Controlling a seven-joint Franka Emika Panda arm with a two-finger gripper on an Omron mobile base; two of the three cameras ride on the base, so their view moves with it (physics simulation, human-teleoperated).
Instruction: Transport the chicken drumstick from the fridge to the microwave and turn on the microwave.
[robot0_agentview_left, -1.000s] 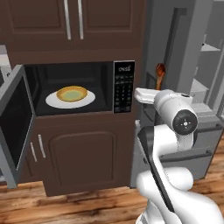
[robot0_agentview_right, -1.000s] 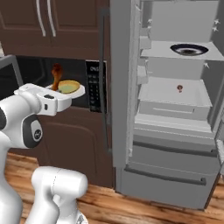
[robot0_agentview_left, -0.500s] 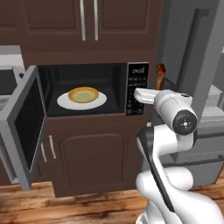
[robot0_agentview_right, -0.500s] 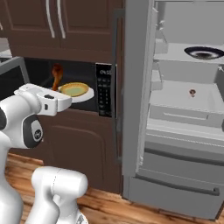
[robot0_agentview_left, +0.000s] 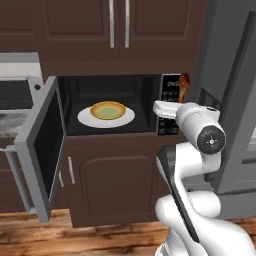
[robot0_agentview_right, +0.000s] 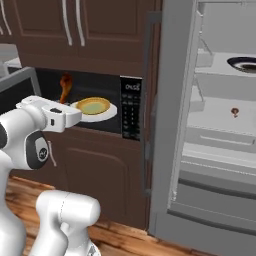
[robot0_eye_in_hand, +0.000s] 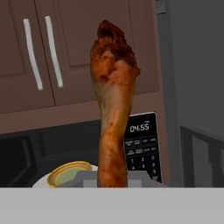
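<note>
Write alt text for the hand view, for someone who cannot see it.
A chicken drumstick stands upright, close to the camera. Behind it is the open microwave, holding a plate with a yellow dish; its keypad display reads 04:55, under dark cabinet doors.

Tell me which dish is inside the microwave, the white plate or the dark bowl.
The white plate, carrying a yellow dish inside the microwave; the dark bowl sits on a fridge shelf.

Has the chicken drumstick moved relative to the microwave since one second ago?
Yes. The chicken drumstick has shifted left, from in front of the fridge edge to the keypad of the microwave.
</note>
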